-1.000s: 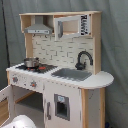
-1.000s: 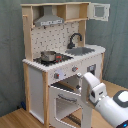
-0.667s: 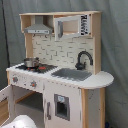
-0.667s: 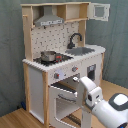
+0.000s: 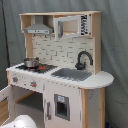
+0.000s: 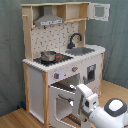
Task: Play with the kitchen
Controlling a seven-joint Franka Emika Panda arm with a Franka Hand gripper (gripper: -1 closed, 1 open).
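The toy kitchen (image 5: 60, 75) of white panels and pale wood stands upright in both exterior views, with its black faucet (image 5: 84, 57) over the grey sink (image 5: 72, 75). A small metal pot (image 6: 48, 56) sits on the stovetop under the range hood (image 6: 50, 20). The oven door (image 6: 62, 102) hangs swung open. In the second exterior view my white arm (image 6: 107, 110) reaches in from the lower right, and my gripper (image 6: 78, 96) is right at the open door's top right corner. Only a white part of the arm (image 5: 20, 122) shows in the first exterior view.
The upper cabinet door (image 6: 100, 11) stands open at the top right of the kitchen (image 6: 65, 55). A grey curtain (image 6: 10, 60) hangs behind it, above a wooden floor (image 6: 20, 120). The rounded counter end (image 5: 100, 80) juts out beside the sink.
My arm has moved left and slightly down, closer to the open oven door. The kitchen and pot have not moved.
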